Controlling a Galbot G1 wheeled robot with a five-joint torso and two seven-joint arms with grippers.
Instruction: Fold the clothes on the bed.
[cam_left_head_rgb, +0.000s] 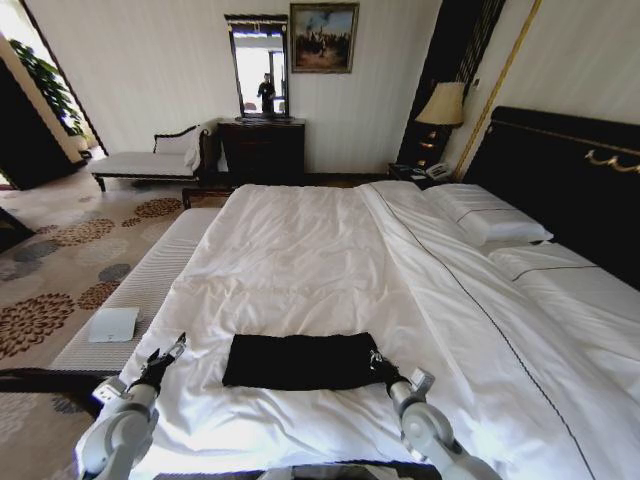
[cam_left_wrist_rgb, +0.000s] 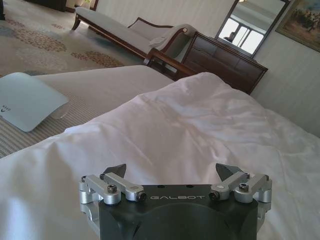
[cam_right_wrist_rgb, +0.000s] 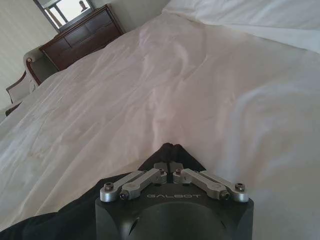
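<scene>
The clothes (cam_left_head_rgb: 300, 361) lie as a flat black rectangle on the white bed (cam_left_head_rgb: 300, 240), near its front edge. My right gripper (cam_left_head_rgb: 377, 360) sits at the rectangle's right edge. In the right wrist view it (cam_right_wrist_rgb: 170, 149) is shut, with black fabric (cam_right_wrist_rgb: 55, 220) gathered at its fingertips and trailing back beside it. My left gripper (cam_left_head_rgb: 176, 348) hovers a short way off the clothes' left edge. In the left wrist view it (cam_left_wrist_rgb: 172, 172) is open over bare white duvet (cam_left_wrist_rgb: 190, 120), holding nothing.
A striped bench (cam_left_head_rgb: 150, 280) runs along the bed's left side with a flat white device (cam_left_head_rgb: 112, 324) on it. Pillows (cam_left_head_rgb: 485, 215) and the dark headboard (cam_left_head_rgb: 570, 170) are at right. A chaise (cam_left_head_rgb: 150, 160), dresser (cam_left_head_rgb: 262, 148) and lamp (cam_left_head_rgb: 443, 105) stand by the far wall.
</scene>
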